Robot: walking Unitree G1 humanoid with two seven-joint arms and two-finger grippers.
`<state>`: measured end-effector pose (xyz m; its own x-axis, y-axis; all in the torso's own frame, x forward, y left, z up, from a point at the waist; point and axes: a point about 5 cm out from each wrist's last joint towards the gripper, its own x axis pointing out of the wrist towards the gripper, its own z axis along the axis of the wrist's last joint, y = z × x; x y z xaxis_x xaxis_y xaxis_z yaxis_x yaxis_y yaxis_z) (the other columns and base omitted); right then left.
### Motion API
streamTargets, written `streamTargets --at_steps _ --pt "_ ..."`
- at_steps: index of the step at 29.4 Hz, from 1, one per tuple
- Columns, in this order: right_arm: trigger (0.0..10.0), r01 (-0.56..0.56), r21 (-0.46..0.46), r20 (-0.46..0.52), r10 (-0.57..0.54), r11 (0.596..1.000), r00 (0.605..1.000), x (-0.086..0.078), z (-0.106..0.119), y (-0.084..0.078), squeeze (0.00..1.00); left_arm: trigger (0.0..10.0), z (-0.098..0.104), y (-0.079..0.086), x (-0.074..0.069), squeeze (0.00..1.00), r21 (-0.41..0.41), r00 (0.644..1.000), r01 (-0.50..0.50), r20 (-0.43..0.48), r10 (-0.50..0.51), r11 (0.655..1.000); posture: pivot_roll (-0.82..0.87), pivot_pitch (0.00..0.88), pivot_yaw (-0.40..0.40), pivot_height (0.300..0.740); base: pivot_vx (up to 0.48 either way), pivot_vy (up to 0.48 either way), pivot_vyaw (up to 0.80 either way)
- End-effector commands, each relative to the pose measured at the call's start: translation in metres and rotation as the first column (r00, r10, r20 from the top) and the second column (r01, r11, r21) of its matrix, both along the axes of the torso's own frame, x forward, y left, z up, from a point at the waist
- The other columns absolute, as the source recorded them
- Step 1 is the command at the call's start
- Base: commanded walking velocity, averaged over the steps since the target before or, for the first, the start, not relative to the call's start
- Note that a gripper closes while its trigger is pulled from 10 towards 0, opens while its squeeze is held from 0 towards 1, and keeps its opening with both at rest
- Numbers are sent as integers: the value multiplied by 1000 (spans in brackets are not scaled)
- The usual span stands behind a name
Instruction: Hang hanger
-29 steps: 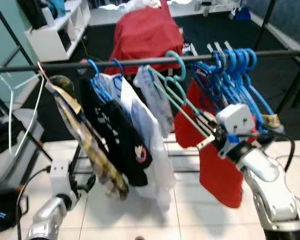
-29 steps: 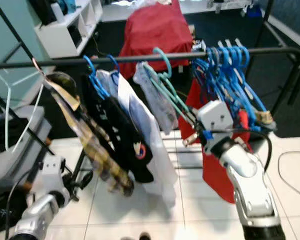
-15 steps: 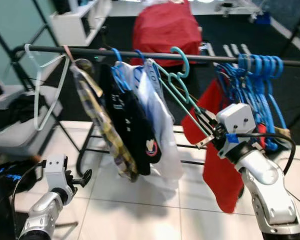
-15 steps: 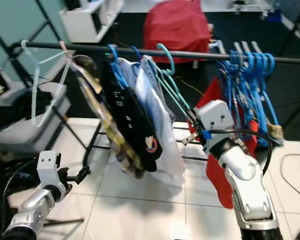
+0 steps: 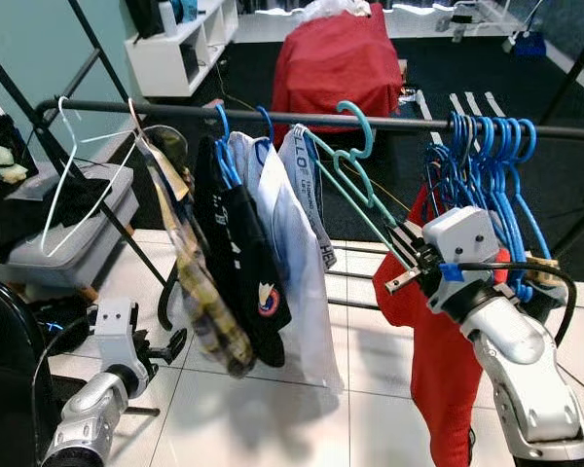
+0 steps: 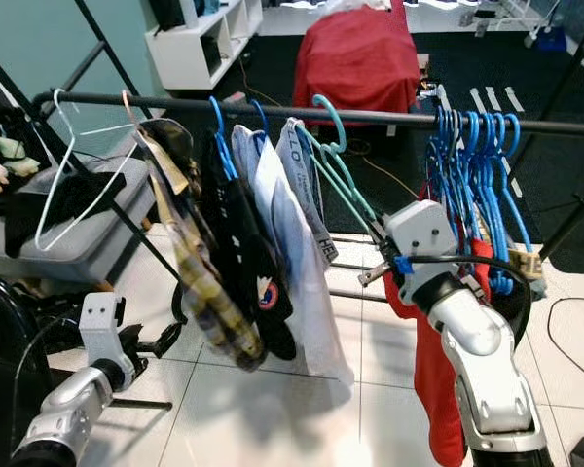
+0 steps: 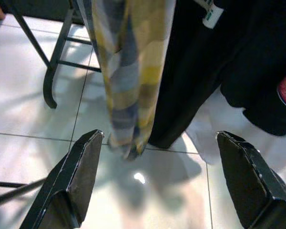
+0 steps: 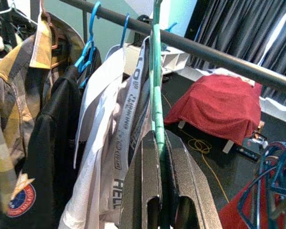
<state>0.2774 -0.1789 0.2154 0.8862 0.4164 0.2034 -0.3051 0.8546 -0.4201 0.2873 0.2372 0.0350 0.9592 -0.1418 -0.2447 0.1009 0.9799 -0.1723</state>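
Key relation: the teal hanger [image 5: 355, 180] runs up and away from the right gripper [image 5: 406, 261] — its long arm slants from the fingertips to the hook, and the hook curls over the rail [image 5: 302, 120] above and ahead of the jaws.
Right gripper: jaws together, clamped on the low end of the teal hanger's arm — in the right wrist view the green bar sits squeezed between the two black fingers [image 8: 148, 186].
Hook: looks seated over the rail, between the white shirt [image 5: 292, 258] and the bunch of blue hangers [image 5: 492, 170]; whether it bears full weight, I can't tell.
Nearer arm: the right one, plainly; the left gripper [image 5: 165, 345] hangs low, well apart from the rail.
Left gripper: fingers spread wide, nothing between them; beyond the tips in its wrist view, the hem of a plaid shirt [image 7: 128, 71] and a black jacket [image 7: 238, 62].
Next move, a judgement: let go and draw back down and away along the hanger's line, so the hook isn't dragged off.
Seat: a grey padded one off past the left end of the rail, dark clothes lying on top.
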Motion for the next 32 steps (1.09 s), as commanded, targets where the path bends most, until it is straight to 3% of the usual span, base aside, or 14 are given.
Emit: streamTargets --at_steps 1,6,20,32 --pt "10000 -16 2 -1 16 1000 1000 -2 0 5 0 10000 -3 4 -6 0 13 1000 1 -7 0 1000 -85 116 70 740 472 0 0" --pt "10000 -13 1 4 13 1000 1000 -3 1 5 0 10000 -2 3 -5 0 5 1000 6 4 -6 1000 -88 113 73 740 419 0 0" --pt "10000 -12 0 14 12 1000 1000 -3 3 3 0 10000 -3 -4 -7 0 -8 998 66 13 -66 998 -86 101 80 740 0 0 0" --pt "10000 -9 5 16 9 1000 1000 -4 4 3 0 10000 -1 -9 -8 0 -10 994 100 37 -100 995 -85 115 85 740 449 0 0"
